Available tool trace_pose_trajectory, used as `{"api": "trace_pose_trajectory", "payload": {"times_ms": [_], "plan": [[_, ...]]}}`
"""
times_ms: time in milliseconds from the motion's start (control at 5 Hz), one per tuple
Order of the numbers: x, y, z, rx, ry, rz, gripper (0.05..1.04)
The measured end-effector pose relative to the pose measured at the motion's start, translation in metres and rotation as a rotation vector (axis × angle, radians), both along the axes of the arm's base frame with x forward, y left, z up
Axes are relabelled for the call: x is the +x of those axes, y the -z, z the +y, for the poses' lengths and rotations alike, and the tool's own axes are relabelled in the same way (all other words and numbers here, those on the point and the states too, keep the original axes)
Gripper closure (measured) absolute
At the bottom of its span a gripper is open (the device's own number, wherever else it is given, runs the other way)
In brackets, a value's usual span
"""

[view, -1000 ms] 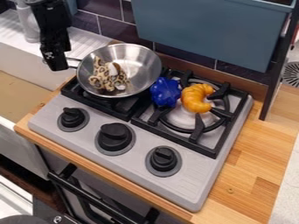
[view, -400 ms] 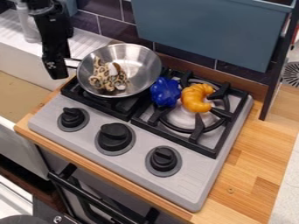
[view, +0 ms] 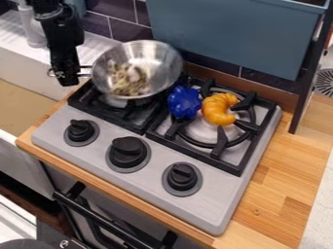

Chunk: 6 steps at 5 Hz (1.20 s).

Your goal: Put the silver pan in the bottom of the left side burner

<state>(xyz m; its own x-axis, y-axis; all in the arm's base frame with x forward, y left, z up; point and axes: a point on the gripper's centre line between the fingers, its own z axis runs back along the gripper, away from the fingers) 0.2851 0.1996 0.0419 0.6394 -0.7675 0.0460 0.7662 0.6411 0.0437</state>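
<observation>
The black gripper [view: 67, 80] hangs at the upper left, shut on the handle of the silver pan [view: 159, 63]. The handle passes by its fingertips on the pan's left side. The pan is over the back part of the left side burner [view: 118, 113], seemingly a little raised, and the burner's grate shows in front of its rim. Inside the pan lies a brown-and-white spotted item [view: 129, 80], somewhat blurred.
On the right burner sit a blue spiky toy [view: 184, 102] and an orange curved toy [view: 219, 108]. Three black knobs line the stove front [view: 146, 182]. A blue-grey panel [view: 224, 34] stands behind; a sink [view: 26, 87] lies left.
The pan has shifted up in the view and slightly right with its contents, uncovering more of the left grate. My gripper first came down to the handle, then rose a little with it.
</observation>
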Motion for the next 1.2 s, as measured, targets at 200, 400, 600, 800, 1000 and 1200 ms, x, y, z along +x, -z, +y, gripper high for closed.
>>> {"api": "trace_pose_trajectory", "payload": {"times_ms": [200,400,600,800,1000,1200], "plan": [[0.001,-0.001,0.000,-0.003,0.014,-0.005,0.667],[-0.005,-0.001,0.003,-0.028,0.005,-0.001,0.637],[-0.016,-0.008,0.004,-0.054,0.042,0.008,0.636],[-0.031,-0.016,0.007,-0.065,0.071,0.026,0.636],[-0.043,-0.020,0.008,-0.067,0.095,0.053,0.636],[-0.058,-0.021,0.008,-0.060,0.142,0.050,0.636]]}}
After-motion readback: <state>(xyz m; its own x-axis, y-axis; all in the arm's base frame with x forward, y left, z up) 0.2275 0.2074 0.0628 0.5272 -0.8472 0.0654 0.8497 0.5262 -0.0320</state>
